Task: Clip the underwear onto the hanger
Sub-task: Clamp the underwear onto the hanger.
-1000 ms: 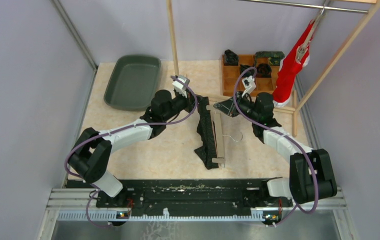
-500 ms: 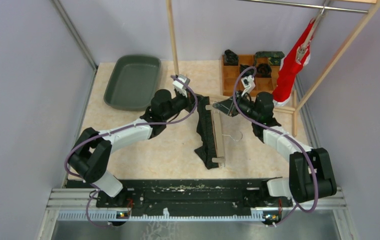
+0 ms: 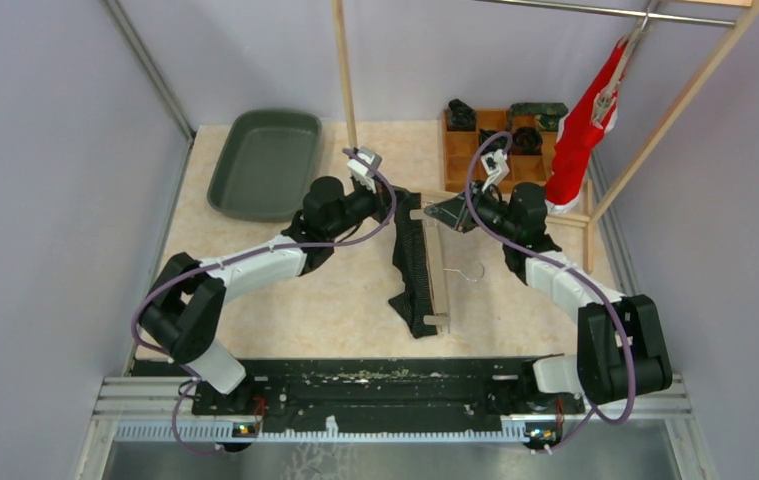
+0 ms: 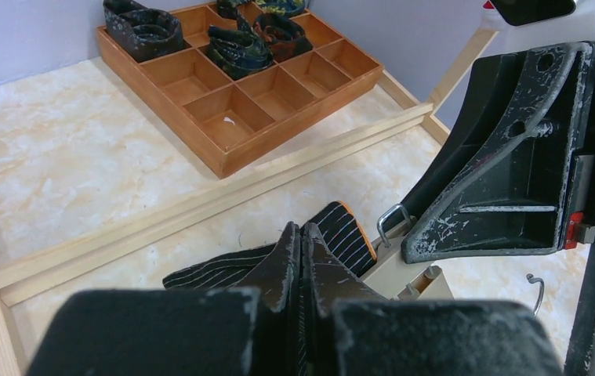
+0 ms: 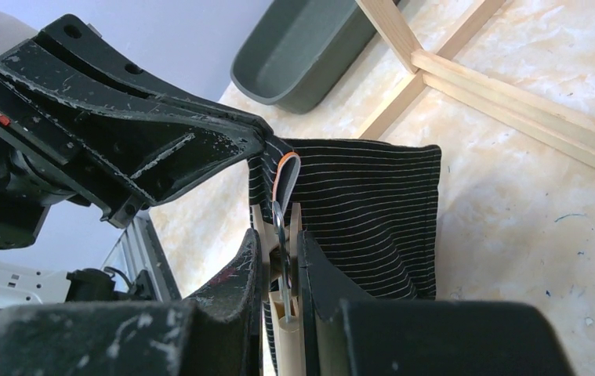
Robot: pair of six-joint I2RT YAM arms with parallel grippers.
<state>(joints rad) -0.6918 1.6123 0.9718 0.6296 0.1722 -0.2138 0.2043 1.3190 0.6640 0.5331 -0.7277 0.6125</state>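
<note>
Barely anything has shifted: underwear [image 3: 413, 280] is held up above mid-worktop [image 3: 335, 310], hanger [image 3: 437, 265] along its right edge. At the far end, left hand [image 4: 300, 239] pinches the striped cloth (fingers fully closed); right hand [image 5: 278, 251] squeezes the hanger's clip [image 5: 279, 213].

Two grippers: left gripper [image 4: 300, 239] and right gripper [image 5: 280, 247]. One black striped underwear [image 5: 372, 204]. One wooden clip hanger [image 3: 437, 265] with one wire hook [image 3: 470, 270]. One dark green tray [image 3: 265, 165]. One wooden compartment box [image 4: 266, 110], with four rolled dark garments [image 4: 141, 23] counted inside. One wooden rack frame [image 3: 343, 70]. One red garment [image 3: 580, 135] on one metal rail [image 3: 575, 10].
</note>
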